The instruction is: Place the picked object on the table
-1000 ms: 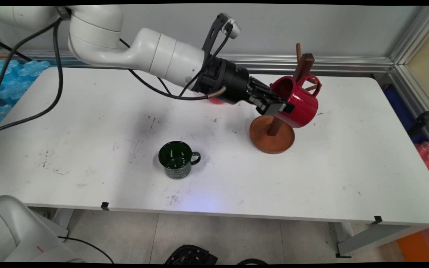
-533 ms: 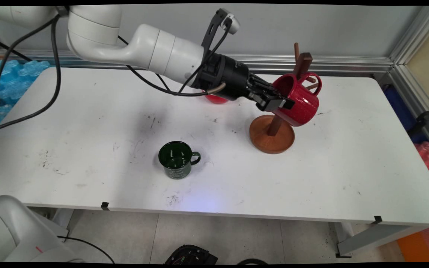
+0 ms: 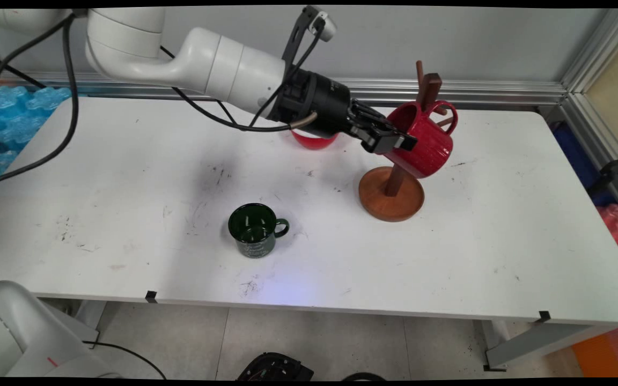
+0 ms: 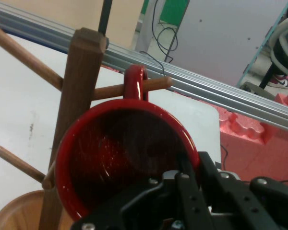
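My gripper (image 3: 397,143) is shut on the rim of a red mug (image 3: 422,143), one finger inside and one outside. The mug lies tipped on its side above the round base of a wooden mug tree (image 3: 391,197), with its mouth facing the arm. In the hand view the red mug (image 4: 110,158) fills the middle, and its handle (image 4: 134,82) is looped over a peg (image 4: 158,84) beside the tree's post (image 4: 81,81). My gripper (image 4: 182,179) grips the rim at the lower right. The post (image 3: 428,88) leans to the right from its base.
A dark green mug (image 3: 255,230) stands upright near the table's middle front, handle to the right. A red bowl (image 3: 314,141) sits partly hidden behind my wrist. Blue foam (image 3: 14,115) lies off the table's left end. A metal rail runs along the wall behind.
My gripper has carried the red mug a little up and to the left. The top of the tree's post has shifted left with it, while the base has stayed almost in place.
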You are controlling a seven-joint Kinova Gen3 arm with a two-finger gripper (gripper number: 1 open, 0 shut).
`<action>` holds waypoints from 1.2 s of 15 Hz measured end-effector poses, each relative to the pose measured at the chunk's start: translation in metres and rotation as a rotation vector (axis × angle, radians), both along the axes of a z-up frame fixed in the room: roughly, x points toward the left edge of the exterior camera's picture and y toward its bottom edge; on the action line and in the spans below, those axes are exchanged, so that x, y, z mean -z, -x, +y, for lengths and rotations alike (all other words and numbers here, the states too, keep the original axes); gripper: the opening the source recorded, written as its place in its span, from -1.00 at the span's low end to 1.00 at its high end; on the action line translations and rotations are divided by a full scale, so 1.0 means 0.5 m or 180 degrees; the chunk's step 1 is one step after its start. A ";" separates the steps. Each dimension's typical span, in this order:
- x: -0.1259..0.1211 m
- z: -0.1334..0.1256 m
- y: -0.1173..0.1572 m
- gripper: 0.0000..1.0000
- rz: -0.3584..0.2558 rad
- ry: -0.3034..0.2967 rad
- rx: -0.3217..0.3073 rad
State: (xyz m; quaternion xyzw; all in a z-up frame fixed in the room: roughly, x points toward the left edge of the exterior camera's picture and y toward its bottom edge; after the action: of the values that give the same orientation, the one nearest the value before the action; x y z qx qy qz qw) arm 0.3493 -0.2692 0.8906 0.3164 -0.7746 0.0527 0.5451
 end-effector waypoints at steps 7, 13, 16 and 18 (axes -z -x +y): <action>-0.016 0.003 -0.019 -1.00 0.0002 0.0020 -0.0015; -0.030 0.010 -0.022 -1.00 0.0033 0.0034 0.0019; -0.037 0.013 -0.023 -1.00 0.0046 0.0041 0.0035; -0.042 0.016 -0.025 -1.00 0.0057 0.0044 0.0051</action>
State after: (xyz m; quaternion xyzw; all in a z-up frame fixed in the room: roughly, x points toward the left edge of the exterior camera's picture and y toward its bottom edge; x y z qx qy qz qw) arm 0.3619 -0.2610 0.9118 0.3068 -0.7718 0.0509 0.5546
